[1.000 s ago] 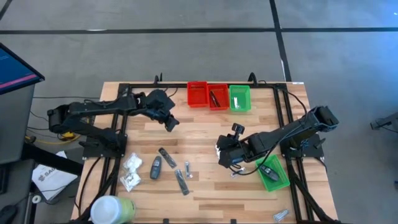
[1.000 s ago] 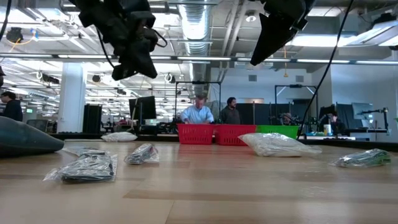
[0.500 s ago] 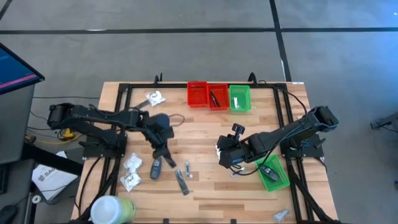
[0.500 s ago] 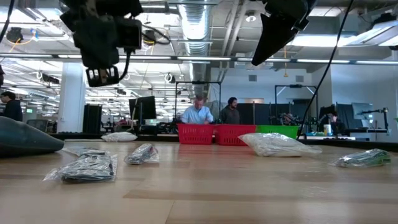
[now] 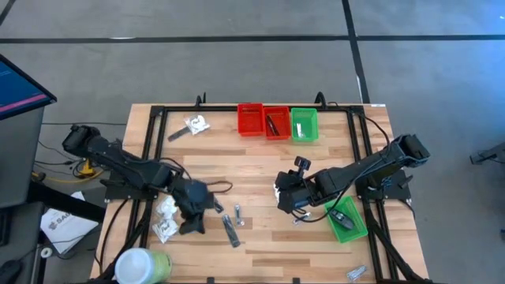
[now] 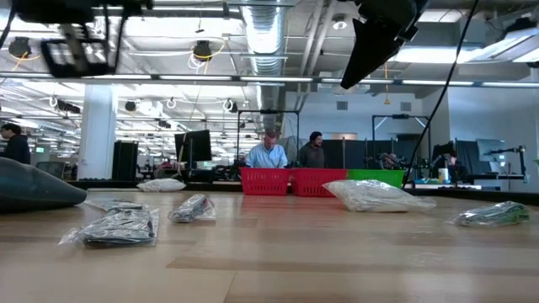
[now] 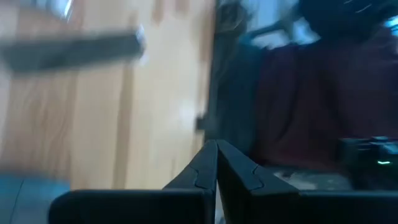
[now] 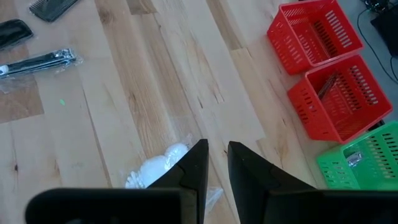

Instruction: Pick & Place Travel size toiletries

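Observation:
The toiletries lie on the wooden table. Two white packets [image 5: 166, 217] lie near left, a silvery clipper [image 5: 238, 213] and a dark stick [image 5: 230, 229] beside them, and another packet [image 5: 195, 124] lies far left. My left gripper [image 5: 192, 224] is shut and empty above the near-left group; the dark stick shows blurred in its wrist view [image 7: 74, 50]. My right gripper [image 5: 286, 196] hangs at mid-table with a narrow gap between its fingers [image 8: 215, 155]. It is above a white packet [image 8: 155, 171] that lies flat on the table [image 6: 370, 195].
Two red bins [image 5: 263, 121] and a green bin [image 5: 304, 125] stand at the far edge. Another green bin [image 5: 344, 218] with a dark item stands near right. A white-and-green tub [image 5: 142, 264] stands at the near left corner. A silvery sachet [image 5: 357, 273] lies near right. People stand beyond the table.
My left gripper has swung from the far middle of the table toward the near left edge and now hangs over the group of items there, now shut. The packet at the far left has come into view behind it.

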